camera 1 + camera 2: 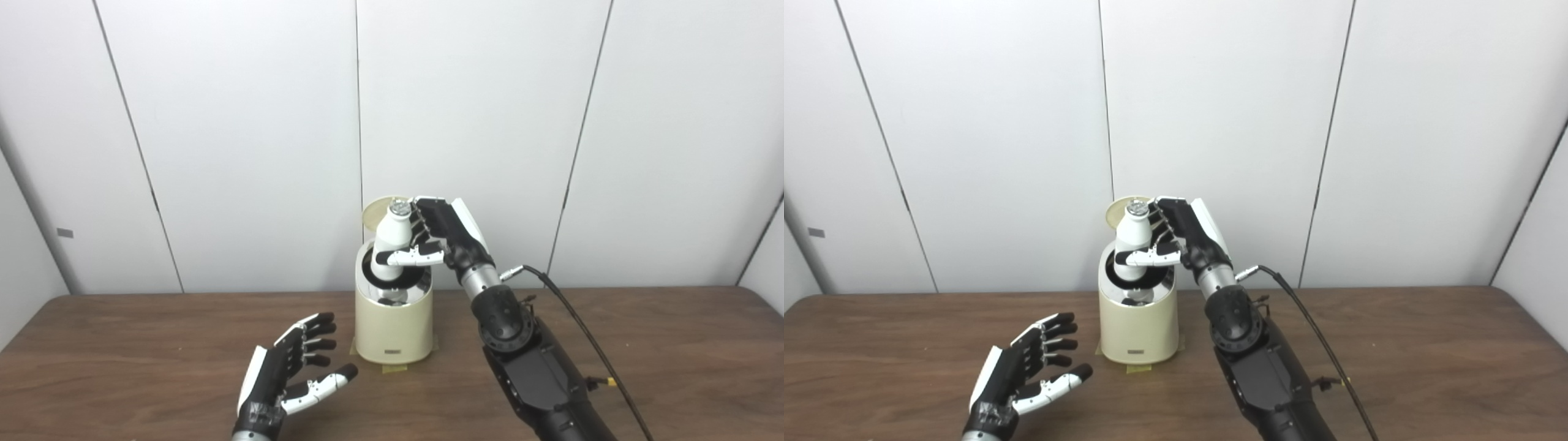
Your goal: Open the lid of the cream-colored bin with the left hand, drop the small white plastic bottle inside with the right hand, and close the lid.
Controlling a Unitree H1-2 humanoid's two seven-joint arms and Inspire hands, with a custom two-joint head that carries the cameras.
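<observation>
Near the back edge of the wooden surface (643, 343) stands the bin (393, 327), lid (376, 211) tipped up, with bare wood on both sides. Above its open mouth, the right robot hand (438, 236) clamps the white bottle (391, 242) upright. Left robot hand (288, 373) hovers spread, empty, near the bin.

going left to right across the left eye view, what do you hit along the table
left hand → cream-colored bin with the bottle held over its opening → right hand → black cable
</observation>
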